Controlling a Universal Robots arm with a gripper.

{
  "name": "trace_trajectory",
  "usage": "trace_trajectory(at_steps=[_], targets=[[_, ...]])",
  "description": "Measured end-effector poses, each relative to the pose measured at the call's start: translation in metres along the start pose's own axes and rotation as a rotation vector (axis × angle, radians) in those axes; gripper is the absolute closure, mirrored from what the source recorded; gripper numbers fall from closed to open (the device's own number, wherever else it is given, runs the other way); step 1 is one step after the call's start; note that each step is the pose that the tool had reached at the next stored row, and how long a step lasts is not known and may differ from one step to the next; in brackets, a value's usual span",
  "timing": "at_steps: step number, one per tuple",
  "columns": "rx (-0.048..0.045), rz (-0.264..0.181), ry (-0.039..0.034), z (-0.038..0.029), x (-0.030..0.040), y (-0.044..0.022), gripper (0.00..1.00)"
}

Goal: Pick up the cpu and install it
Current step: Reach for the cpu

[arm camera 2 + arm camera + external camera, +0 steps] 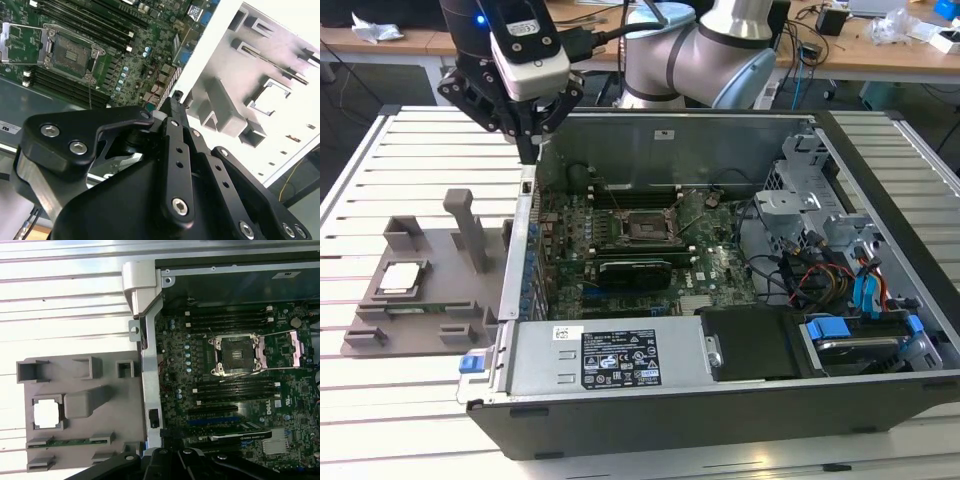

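End effector (pixel 528 150) hangs over the computer case's (pixel 720 150) side wall on the exterior view's left. Its fingers are drawn together to a narrow tip with nothing held; in the second wrist view the tip (pixel 175 100) sits above the wall edge.

Cpu (pixel 402 277) lies flat in a square pocket of the grey tray (pixel 440 240) on the slatted bench (pixel 420 150), beside the case and well apart from the end effector. In the first wrist view it (pixel 46 415) shows pale and square.

Socket (pixel 645 228) on the green board is open — dark centre bare.

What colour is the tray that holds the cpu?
Grey; the tray shows best in the exterior view.
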State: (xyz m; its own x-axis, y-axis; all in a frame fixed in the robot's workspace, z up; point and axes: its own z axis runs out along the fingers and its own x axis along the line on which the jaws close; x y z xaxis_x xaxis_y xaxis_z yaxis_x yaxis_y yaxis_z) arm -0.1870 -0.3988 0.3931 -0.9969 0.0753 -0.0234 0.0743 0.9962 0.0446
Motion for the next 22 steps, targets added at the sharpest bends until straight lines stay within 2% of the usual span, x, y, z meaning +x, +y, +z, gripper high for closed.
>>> trace_trajectory(at_steps=[16,22], targets=[[-0.0001,0.0,-0.0001,-0.0003,0.0128,-0.0009,0.89],[0.0,0.0,0.0,-0.0004,0.0156,-0.0012,0.89]])
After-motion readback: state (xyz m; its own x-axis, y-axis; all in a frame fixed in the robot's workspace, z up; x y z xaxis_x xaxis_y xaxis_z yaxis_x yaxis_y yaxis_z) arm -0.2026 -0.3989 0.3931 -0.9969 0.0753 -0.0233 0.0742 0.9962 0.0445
